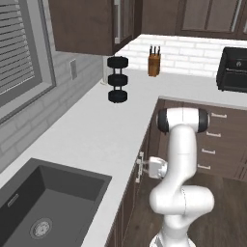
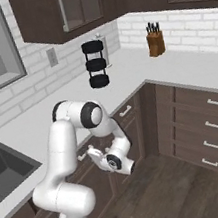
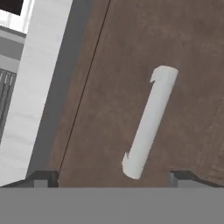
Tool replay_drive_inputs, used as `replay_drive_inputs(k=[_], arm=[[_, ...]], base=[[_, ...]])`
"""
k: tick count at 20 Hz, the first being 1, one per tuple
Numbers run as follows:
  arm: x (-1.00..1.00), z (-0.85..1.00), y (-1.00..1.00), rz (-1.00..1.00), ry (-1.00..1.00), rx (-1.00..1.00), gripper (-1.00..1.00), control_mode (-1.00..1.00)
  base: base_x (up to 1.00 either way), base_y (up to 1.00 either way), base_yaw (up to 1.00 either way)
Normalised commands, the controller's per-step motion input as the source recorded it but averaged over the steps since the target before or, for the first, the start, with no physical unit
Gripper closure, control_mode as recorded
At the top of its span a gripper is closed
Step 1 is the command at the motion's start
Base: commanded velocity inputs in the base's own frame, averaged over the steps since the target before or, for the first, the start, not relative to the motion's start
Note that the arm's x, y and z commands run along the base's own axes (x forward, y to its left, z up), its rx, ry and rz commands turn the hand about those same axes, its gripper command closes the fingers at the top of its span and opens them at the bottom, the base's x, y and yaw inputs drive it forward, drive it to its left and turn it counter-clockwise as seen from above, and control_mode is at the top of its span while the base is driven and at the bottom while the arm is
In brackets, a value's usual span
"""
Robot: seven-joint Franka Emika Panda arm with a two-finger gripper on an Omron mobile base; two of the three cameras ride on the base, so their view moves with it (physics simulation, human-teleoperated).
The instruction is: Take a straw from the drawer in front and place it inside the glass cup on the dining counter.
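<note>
Facing the closed drawer (image 3: pixel 144 52) front, the silver bar handle (image 3: pixel 149 121) sits right of centre in the hand view, its long axis running lower left to upper right, between the gripper (image 3: pixel 111 178) tips, which stand wide apart and empty.

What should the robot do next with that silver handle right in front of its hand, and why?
Probably ease the end effector forward until its open fingers straddle the silver handle, then close. The drawer front looks shut, the handle lies between the two fingertips, apparently not yet touched, and the straw must be inside.
</note>
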Motion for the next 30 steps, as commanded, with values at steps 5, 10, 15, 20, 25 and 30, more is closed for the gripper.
replay_drive_inputs(k=[5,10,15,20,25,30], arm=[[0.42,-0.15,0.11,0.01,-0.02,0.01,-1.0,-1.0],[0.36,-0.25,0.19,0.01,0.0,0.0,-1.0,-1.0],[0.35,-0.36,0.19,0.01,0.0,0.0,-1.0,-1.0],[0.34,-0.25,0.2,0.01,0.0,0.0,-1.0,-1.0],[0.2,-0.08,0.29,0.02,-0.01,0.01,-1.0,-1.0],[0.09,0.0,0.46,0.01,-0.02,0.0,1.0,-1.0]], base=[[0.0,0.0,0.0],[0.0,0.0,0.0],[0.0,0.0,0.0],[0.0,0.0,0.0],[0.0,0.0,0.0],[0.0,0.0,0.0]])
